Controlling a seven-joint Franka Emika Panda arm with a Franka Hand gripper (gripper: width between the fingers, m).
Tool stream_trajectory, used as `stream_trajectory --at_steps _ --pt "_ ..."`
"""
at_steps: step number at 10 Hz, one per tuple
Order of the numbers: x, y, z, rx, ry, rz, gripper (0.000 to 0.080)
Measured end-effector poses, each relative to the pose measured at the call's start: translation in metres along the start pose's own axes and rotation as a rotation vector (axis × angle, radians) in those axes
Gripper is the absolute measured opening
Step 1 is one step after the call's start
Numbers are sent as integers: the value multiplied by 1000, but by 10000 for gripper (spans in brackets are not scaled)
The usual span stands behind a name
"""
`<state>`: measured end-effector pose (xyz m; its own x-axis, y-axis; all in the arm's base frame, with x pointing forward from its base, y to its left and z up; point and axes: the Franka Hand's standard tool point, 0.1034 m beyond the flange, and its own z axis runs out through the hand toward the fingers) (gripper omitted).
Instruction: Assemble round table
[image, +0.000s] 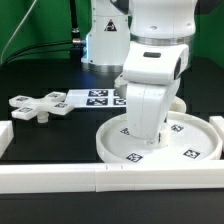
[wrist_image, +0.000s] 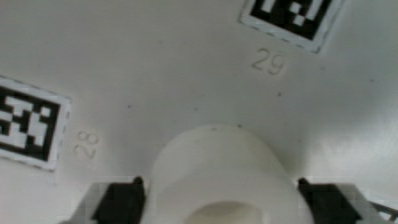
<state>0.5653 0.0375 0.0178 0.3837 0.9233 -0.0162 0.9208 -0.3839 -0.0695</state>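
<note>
The large round disc (image: 112, 150) lies flat on the table at the exterior view's right, tags up. My gripper (image: 143, 133) points straight down over its middle. In the wrist view the disc's surface (wrist_image: 160, 70) fills the frame, with tags numbered 28 and 29. The short thick post (wrist_image: 222, 165) stands upright on the disc between my dark fingers (wrist_image: 125, 200), which touch both of its sides. My gripper (wrist_image: 222, 202) is shut on the post. The arm partly hides the post in the exterior view. The cross-shaped piece (image: 40, 105) lies loose at the exterior view's left.
The marker board (image: 98, 97) lies behind the cross-shaped piece and the disc. A long white border rail (image: 110, 182) runs along the front, and another rail (image: 5, 135) is at the exterior view's left edge. The robot's base (image: 105, 40) stands at the back.
</note>
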Motion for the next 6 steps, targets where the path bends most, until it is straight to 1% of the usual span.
stream_trajectory --at_steps 1,2,3,4,5,6 --pt "0 0 0 1 0 0 489" --pt "0 0 0 1 0 1 614" --pt "-1 0 -1 0 0 1 614" --pt "-1 0 -8 -4 -2 2 638" --pt "-2 -5 -15 -6 -3 26 638" --pt "-3 -14 -22 -10 -4 61 648"
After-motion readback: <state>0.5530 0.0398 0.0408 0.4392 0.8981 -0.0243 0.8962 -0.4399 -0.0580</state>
